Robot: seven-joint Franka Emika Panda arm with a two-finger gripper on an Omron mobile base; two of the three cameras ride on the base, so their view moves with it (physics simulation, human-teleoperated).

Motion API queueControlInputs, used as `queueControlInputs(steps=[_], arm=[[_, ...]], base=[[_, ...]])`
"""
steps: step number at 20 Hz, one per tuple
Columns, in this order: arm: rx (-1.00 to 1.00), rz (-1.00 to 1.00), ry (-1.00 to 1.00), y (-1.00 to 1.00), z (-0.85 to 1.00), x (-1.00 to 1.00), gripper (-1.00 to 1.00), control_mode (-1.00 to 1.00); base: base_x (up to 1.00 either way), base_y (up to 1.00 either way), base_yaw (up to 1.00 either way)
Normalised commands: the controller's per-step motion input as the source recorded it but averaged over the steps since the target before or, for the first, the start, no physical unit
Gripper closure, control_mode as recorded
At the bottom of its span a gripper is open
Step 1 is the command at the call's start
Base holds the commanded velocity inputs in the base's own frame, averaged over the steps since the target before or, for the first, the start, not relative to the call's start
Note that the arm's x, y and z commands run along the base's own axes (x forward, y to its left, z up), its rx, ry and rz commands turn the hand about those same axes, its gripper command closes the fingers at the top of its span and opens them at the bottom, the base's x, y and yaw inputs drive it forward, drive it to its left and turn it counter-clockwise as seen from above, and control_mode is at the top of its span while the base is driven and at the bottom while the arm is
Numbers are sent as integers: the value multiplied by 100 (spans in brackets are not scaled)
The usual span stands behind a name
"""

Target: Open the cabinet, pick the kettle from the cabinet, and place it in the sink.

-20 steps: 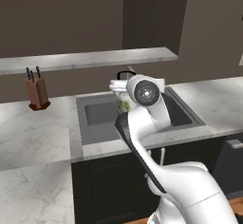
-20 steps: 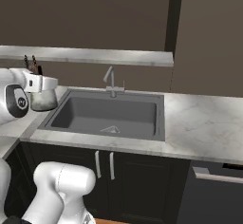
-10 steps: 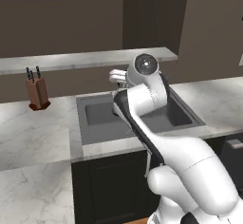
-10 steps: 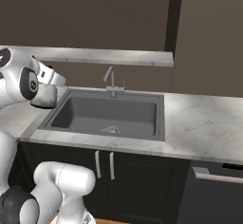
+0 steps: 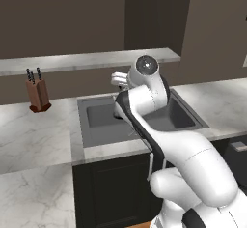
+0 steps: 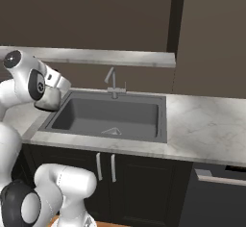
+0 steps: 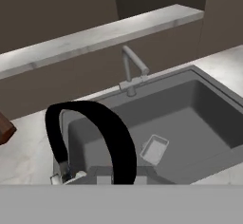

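Observation:
My gripper (image 6: 51, 89) is shut on the black arched handle (image 7: 97, 135) of the kettle. The kettle's pale rounded body (image 6: 47, 100) hangs under the hand, above the left rim of the sink (image 6: 115, 118). In the left base view my own forearm hides the kettle, and the hand (image 5: 119, 80) shows over the grey basin (image 5: 99, 118). The hand view looks past the handle into the sink (image 7: 190, 118), with its drain (image 7: 154, 149) and the slim faucet (image 7: 133, 71) at the back. Dark wall cabinet fronts (image 5: 62, 19) rise above the ledge.
A marble ledge (image 6: 96, 56) runs along the wall above the faucet (image 6: 112, 81). A wooden knife block (image 5: 36, 94) stands on the counter left of the sink. White marble counter (image 6: 206, 127) stretches to the right, with black base cabinets (image 6: 105, 168) below.
The wrist has turned and the forearm has swung up in front of the kettle in the left base view. The kettle has shifted slightly toward the basin from the sink's left rim.

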Motion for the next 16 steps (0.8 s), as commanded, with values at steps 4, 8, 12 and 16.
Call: queueControlInputs(steps=[4, 8, 12, 16], arm=[[0, 2, -12, -8, -37, 21, 100, -100], [1, 4, -2, -16, -13, 32, 100, -100], [0, 11, -3, -15, -7, 25, 100, -100], [0, 12, -3, -4, -14, 19, 100, -100]], base=[[0, 0, 0], [0, 0, 0], [0, 0, 0], [0, 0, 0]])
